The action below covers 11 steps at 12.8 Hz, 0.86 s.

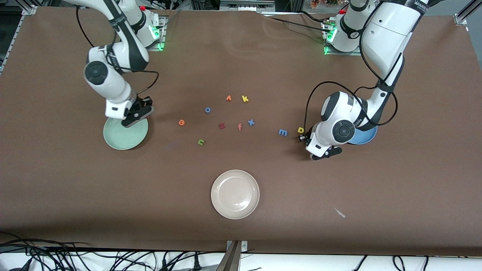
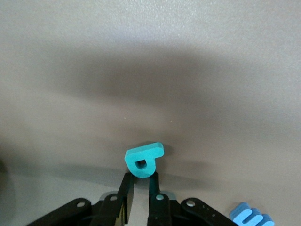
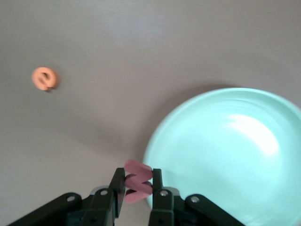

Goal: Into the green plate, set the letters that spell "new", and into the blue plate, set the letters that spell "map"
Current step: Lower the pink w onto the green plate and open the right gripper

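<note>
The right claw (image 3: 138, 186) is clamped on the red-pink "w" (image 3: 138, 180), held over the rim of the green plate (image 3: 225, 155) at roughly its 2 o'clock edge in the front view. The left claw (image 2: 141, 188) is part open at the teal "a" (image 2: 143, 159) low over the counter (image 1: 75, 188), just beside the blue plate (image 1: 363, 137), approx. at its 8 o'clock. The blue "m" (image 1: 282, 132) and yellow "p" (image 1: 301, 130) lie on the counter near that claw. The orange "e" (image 1: 182, 122) and green "n" (image 1: 201, 142) sit mid-counter, apart from both plates. Whether the "a" touches the counter is hard to tell. Both plates look empty.
</note>
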Each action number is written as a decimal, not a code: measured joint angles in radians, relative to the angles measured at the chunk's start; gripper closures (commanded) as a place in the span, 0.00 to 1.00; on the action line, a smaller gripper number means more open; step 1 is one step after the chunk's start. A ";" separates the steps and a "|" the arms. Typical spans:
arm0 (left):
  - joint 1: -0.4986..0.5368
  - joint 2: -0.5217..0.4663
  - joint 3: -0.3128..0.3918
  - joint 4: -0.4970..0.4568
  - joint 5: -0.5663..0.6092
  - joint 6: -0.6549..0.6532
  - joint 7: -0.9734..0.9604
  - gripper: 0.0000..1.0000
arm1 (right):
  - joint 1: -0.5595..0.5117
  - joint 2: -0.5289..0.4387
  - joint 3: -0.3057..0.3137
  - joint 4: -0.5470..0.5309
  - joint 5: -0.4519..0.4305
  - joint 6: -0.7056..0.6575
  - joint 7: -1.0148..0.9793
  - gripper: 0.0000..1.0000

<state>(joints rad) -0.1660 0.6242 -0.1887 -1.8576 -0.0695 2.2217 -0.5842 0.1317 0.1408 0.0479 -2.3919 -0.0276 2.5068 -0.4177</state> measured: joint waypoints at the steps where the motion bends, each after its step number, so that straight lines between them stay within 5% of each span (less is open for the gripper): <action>1: 0.000 0.000 0.000 0.000 0.000 0.000 0.000 0.60 | -0.001 0.005 -0.033 0.023 0.000 -0.012 -0.034 0.99; 2: 0.000 0.000 0.000 0.000 0.003 0.000 0.001 0.52 | -0.004 0.015 -0.058 0.040 -0.001 -0.018 -0.058 0.99; 5: 0.000 0.000 0.002 0.012 0.014 0.000 0.002 0.52 | -0.036 0.069 -0.109 0.054 -0.006 -0.005 -0.099 0.92; 7: 0.000 0.000 0.006 0.019 0.015 0.001 0.002 0.52 | -0.052 0.110 -0.114 0.056 -0.009 0.022 -0.103 0.00; 11: 0.000 0.002 0.010 0.031 0.015 0.001 0.003 0.55 | -0.051 0.126 -0.114 0.069 -0.009 0.027 -0.099 0.00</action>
<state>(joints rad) -0.1659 0.6263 -0.1792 -1.8265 -0.0548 2.2231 -0.5815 0.0805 0.2663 -0.0656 -2.3224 -0.0365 2.5337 -0.5164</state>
